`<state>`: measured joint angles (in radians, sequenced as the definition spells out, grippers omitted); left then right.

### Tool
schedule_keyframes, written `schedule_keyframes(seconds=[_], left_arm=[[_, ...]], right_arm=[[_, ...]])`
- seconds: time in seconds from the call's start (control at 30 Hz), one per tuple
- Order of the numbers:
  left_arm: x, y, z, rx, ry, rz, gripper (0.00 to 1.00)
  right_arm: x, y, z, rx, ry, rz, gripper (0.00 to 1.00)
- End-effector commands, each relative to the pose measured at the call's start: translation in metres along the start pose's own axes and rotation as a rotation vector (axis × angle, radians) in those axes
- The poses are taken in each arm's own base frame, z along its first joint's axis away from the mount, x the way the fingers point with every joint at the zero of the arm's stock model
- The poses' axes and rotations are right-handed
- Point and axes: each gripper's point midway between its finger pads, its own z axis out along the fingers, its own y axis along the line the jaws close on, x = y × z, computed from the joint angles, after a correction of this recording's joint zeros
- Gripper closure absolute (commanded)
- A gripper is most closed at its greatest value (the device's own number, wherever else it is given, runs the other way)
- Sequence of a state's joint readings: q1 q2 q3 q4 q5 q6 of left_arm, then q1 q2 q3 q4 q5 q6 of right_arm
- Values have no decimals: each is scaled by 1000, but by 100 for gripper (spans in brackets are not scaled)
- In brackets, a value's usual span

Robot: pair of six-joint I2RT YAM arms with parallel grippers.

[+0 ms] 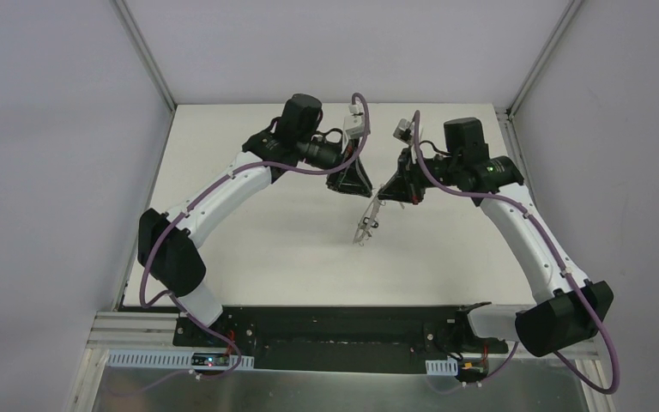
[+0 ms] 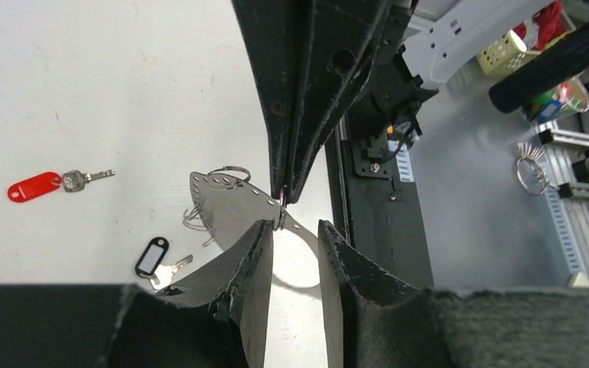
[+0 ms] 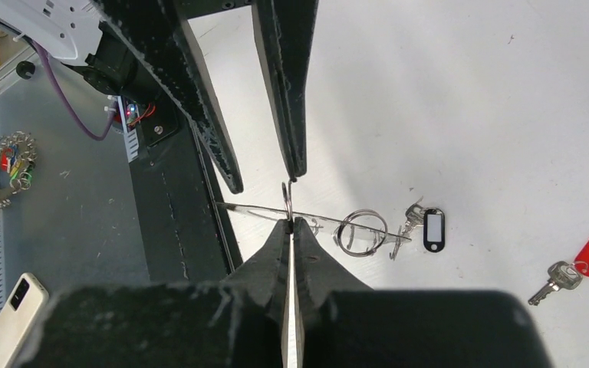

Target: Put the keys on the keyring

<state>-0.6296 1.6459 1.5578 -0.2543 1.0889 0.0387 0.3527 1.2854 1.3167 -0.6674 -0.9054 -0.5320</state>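
Near the keyring (image 2: pixel 226 205) — both keys (image 2: pixel 77 180), wrist views only.

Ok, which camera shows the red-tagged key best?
Left wrist: the red-tagged key lies whole and unobstructed. Right wrist catches it too, but at the frame's right edge. Top external: I cannot make it out.

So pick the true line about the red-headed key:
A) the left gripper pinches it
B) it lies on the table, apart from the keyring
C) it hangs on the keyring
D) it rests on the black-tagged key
B: the red-headed key lies alone on the table, clear of the keyring pinched in the right gripper. The left gripper is open and holds no key.
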Motion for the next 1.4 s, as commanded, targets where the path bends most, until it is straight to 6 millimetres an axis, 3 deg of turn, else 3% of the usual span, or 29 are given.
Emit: schedule_keyframes(seconds=[0.0, 0.4, 0.63, 1.0, 1.17, 1.37], left_arm=[[5, -19, -7, 34, 66, 142, 72], [14, -10, -5, 19, 103, 180, 73], [9, -3, -3, -15, 87, 163, 73], [13, -14, 4, 22, 83, 140, 74], [14, -13, 4, 18, 85, 140, 77], [13, -11, 7, 17, 79, 128, 88]], right_arm=[[-12, 6, -1, -24, -19, -68, 100], [-3, 13, 1, -67, -18, -85, 100], [0, 20, 2, -113, -29, -97, 100], [-4, 23, 2, -125, -53, -81, 100], [-6, 22, 1, -126, -62, -76, 100], [-7, 22, 0, -132, -73, -65, 100]])
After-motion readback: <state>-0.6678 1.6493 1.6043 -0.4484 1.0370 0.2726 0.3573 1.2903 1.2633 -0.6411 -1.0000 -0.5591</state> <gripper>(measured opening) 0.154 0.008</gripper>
